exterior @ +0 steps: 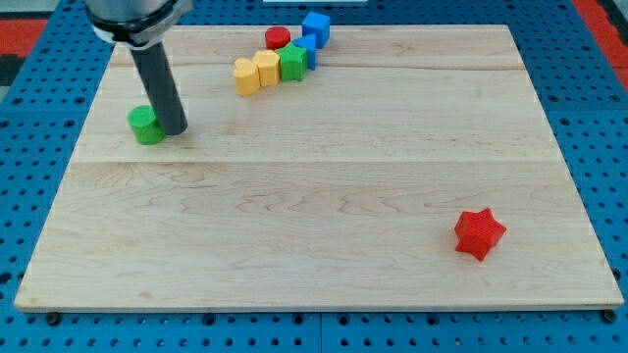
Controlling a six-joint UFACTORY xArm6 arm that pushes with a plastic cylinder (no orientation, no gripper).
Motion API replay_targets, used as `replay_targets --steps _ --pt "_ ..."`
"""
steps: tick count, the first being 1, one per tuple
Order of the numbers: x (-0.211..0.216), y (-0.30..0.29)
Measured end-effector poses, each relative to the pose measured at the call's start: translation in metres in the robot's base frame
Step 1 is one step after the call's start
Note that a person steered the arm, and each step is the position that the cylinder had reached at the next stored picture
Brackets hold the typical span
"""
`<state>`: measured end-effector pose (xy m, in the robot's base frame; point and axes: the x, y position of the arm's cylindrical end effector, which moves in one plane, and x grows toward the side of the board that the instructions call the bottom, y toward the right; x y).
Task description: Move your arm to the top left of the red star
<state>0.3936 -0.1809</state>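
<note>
My tip (174,128) is sitting bare, gripping nothing, touching the green block (146,125) at the board's (294,196) left, with the red star (479,233) lying well apart toward the view's bottom right.

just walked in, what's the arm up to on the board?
My tip sits at the board's upper left, right beside the green block, on that block's right. The red star I'm meant to reach lies far off at the lower right, untouched. A cluster of yellow, green, blue and red blocks sits near the view's top.
</note>
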Motion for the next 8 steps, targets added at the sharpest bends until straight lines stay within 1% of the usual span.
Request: replay_targets --steps 1,2,4,5,6,8 --pt "0.000 -0.001" --pt "0.000 0.013" --pt "0.000 0.105" --pt "0.000 0.161" --pt "0.000 0.178" --pt "0.000 0.184"
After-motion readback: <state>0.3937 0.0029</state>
